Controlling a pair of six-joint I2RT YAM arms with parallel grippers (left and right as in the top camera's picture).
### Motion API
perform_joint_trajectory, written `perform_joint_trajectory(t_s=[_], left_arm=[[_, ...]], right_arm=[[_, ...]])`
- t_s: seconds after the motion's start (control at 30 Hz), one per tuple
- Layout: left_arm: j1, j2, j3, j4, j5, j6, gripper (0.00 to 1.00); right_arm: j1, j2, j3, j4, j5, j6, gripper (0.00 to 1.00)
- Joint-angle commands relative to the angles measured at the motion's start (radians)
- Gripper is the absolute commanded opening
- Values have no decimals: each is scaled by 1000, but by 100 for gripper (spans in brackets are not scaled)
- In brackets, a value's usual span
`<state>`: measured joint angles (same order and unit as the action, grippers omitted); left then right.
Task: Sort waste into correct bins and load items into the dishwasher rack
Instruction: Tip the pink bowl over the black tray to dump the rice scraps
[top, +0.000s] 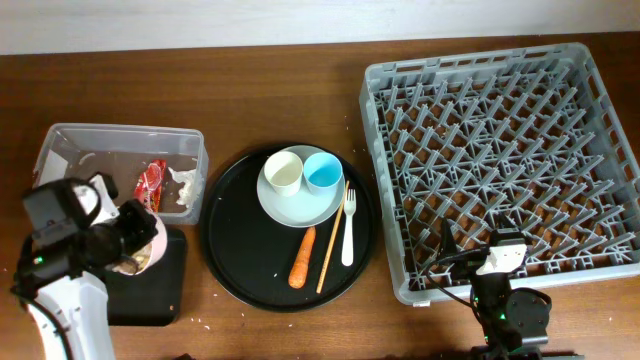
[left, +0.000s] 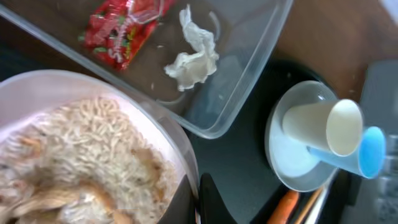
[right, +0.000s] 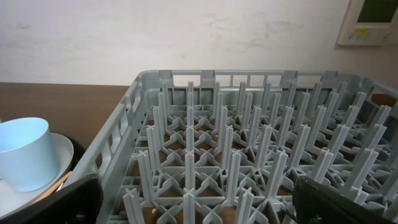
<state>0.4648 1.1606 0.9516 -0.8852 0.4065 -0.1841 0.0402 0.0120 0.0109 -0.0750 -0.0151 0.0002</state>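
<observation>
Over bench (top: 250, 70), with left hand (top: 138, 235) pinched on pale pink bowl (left: 62, 87), tip slowly into black tray (top: 150, 292), leaving right hand (right: 199, 199) wide.

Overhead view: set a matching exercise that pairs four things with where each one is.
Things
1. red crinkled wrapper
2. small orange carrot
3. cream cup
4. pale pink bowl

Places
A. on the pale round plate
B. in the clear rectangular plastic tub
C. on the large round black tray, beside the thin wooden chopstick
D. in the left gripper, over the shallow black rectangular tray

Pairs: 1-B, 2-C, 3-A, 4-D
</observation>
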Motion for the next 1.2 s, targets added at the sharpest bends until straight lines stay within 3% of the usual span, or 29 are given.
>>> perform_joint_trajectory(t_s=[0.0,0.1,0.2,0.33,0.4,0.5,0.67,0.77,0.83,0.93,1.17], left_arm=[[188,39,-76,68,332,130,0],[362,61,-150,137,474,129,0],[477,62,-183,141,480,151,0],[479,62,-183,131,498,251,0],[479,62,-183,124,672,383,0],[504,62,-185,95,684,426,0],[586,62,-185,-44,916,609,0],[617,62,-185,-76,954,611,0],[640,62,-185,-150,1039,705,0],[693,62,-185,-156,1038,755,0],[758,63,-185,-169,1098,765,1]], right_arm=[[5,-6,-5,-4,5,5,99],[5,-6,-5,-4,5,5,99],[5,-6,-5,-4,5,5,99],[5,-6,-5,-4,5,5,99],[5,-6,-5,-4,5,5,99],[5,-6,-5,-4,5,5,99],[5,-6,-5,-4,5,5,99],[5,-6,-5,-4,5,5,99],[5,-6,-5,-4,5,5,99],[5,-6,-5,-4,5,5,99],[5,-6,-5,-4,5,5,98]])
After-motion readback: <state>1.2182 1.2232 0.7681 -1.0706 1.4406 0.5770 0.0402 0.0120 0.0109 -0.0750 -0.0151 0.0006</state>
